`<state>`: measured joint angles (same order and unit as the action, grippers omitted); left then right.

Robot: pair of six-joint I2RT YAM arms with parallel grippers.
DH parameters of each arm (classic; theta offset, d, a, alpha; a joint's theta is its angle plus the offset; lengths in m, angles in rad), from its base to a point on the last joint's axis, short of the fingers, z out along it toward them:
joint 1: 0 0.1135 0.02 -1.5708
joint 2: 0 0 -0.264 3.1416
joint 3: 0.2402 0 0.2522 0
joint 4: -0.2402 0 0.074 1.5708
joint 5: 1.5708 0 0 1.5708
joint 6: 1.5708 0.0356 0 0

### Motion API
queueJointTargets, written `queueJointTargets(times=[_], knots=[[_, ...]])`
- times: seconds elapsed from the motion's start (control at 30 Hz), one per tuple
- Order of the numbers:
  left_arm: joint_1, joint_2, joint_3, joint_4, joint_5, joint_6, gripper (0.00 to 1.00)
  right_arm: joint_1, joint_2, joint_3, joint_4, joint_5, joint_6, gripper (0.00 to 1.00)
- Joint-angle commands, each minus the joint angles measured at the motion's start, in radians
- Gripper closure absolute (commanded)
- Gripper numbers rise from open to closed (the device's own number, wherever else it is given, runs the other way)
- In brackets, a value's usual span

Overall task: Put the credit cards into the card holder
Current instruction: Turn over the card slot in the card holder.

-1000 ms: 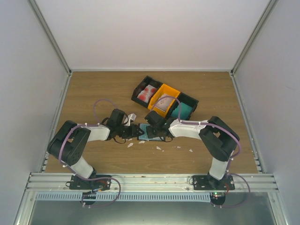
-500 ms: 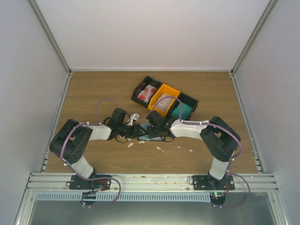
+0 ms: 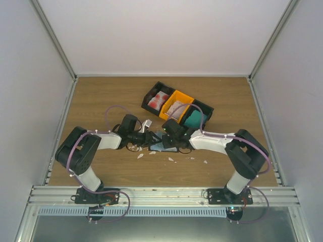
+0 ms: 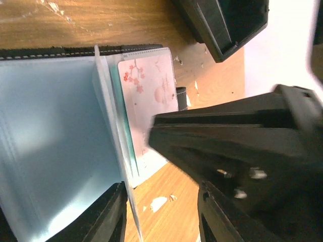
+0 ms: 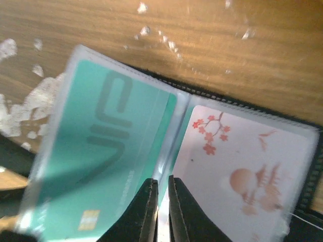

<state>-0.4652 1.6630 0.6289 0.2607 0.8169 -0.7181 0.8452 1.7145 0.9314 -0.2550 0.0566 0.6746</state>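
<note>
The card holder [image 3: 160, 147] lies open on the wood between the two arms, its black stitched rim [image 4: 75, 50] and clear sleeves showing. A pale pink blossom credit card [image 4: 149, 96] [image 5: 247, 171] sits in the right-hand sleeve. A teal card [image 5: 101, 151] is in a sleeve leaf [image 4: 108, 126] that stands up from the fold. My right gripper [image 5: 162, 184] [image 3: 160, 141] is over the fold, its fingers almost together with the leaf's edge in the thin gap. My left gripper [image 4: 160, 194] [image 3: 149, 138] is open, the leaf passing by its left finger [image 4: 108, 217].
Three open bins stand in a row at the back right. One is black [image 3: 150, 96] with red-and-white cards, one orange [image 3: 185, 96] with pale cards, one black [image 3: 207, 108] with teal cards. Small white scraps [image 3: 171, 159] lie on the wood near the holder.
Both grippers have shifted a little to the right over the holder. The right arm's elbow has swung outward to the right. The right fingers show a slight gap.
</note>
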Motion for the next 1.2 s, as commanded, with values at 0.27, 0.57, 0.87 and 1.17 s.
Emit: queueJointTargets(times=[0.27,0.57,0.87,1.17], knots=[[-0.050,0.046,0.102,-0.057,-0.013,0.080,0.48,-0.098,-0.268,-0.085,-0.051,0.182,0.044,0.78],[-0.138,0.111,0.195,-0.087,-0.028,0.104,0.36,-0.187,-0.410,-0.138,-0.088,0.224,0.017,0.74],[-0.150,0.149,0.219,-0.100,-0.127,0.111,0.32,-0.206,-0.458,-0.113,-0.114,0.217,-0.054,0.68],[-0.136,-0.155,0.124,-0.157,-0.433,0.088,0.27,-0.222,-0.334,0.138,-0.146,0.066,-0.413,0.43]])
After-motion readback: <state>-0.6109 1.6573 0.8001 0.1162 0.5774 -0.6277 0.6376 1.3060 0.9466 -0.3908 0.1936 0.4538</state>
